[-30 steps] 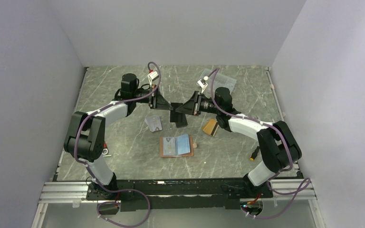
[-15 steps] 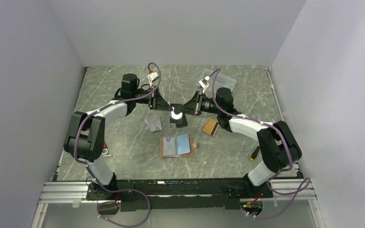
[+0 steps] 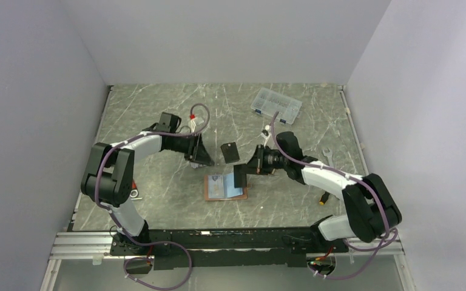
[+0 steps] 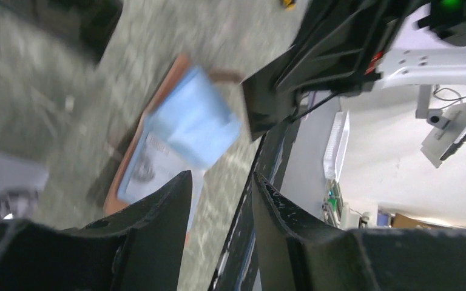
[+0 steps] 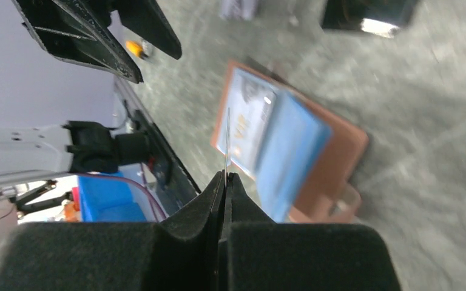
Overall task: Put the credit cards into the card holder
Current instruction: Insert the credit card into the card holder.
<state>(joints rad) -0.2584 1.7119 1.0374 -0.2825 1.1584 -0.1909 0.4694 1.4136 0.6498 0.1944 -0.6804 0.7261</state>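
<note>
The tan card holder [image 3: 224, 187] lies open on the table, blue-grey pockets up; it also shows in the left wrist view [image 4: 176, 124] and the right wrist view [image 5: 291, 145]. My right gripper [image 3: 241, 176] hovers at its right edge, shut on a thin credit card seen edge-on [image 5: 228, 142] between the jaws [image 5: 226, 176]. My left gripper [image 3: 201, 155] is open and empty [image 4: 221, 176], low over the spot of the silver-grey card, which it mostly hides; a pale blurred patch [image 4: 6, 182] at the view's left edge may be that card.
A small black rectangle [image 3: 230, 151] lies on the table between the grippers. A clear compartment box [image 3: 275, 103] stands at the back right. A wrench [image 3: 326, 153] and a small yellow-tipped tool [image 3: 323, 197] lie to the right.
The left gripper let go of the black card, which the right gripper now holds. The right gripper came toward the holder with a card; the orange card is mostly hidden under the gripper. The left gripper dropped toward the silver card.
</note>
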